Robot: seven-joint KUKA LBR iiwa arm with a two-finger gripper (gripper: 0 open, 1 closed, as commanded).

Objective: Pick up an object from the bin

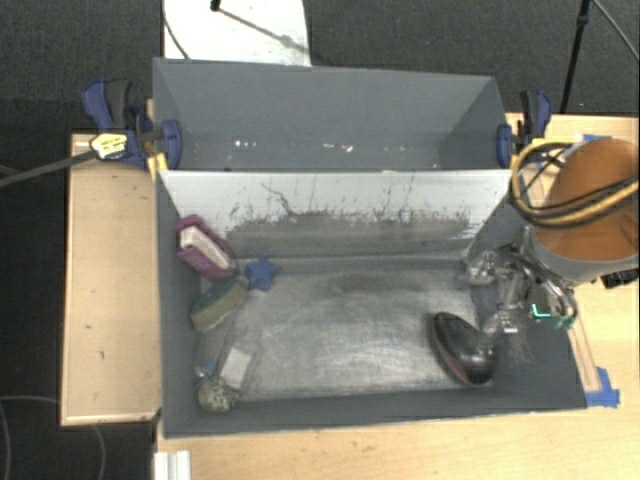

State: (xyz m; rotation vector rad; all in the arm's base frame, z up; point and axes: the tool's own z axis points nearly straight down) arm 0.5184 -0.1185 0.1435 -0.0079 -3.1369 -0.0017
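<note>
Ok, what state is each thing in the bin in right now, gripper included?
gripper: low in the bin's right part, at the dark oval thing's right edge; contact unclear.
dark oval thing: lying on the bin floor, right front.
purple-pink block: tilted, by the left wall.
small blue piece: loose, right of that block.
olive block: lying flat, left side.
clear packet: lying left front.
speckled round thing: in the left front corner.

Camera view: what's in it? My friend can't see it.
A robot arm reaches from the right into a grey metal bin, its tip at a dark, shiny oval object near the front right. By the left wall lie a purple block, a small blue piece, an olive block and a speckled ball.
</note>
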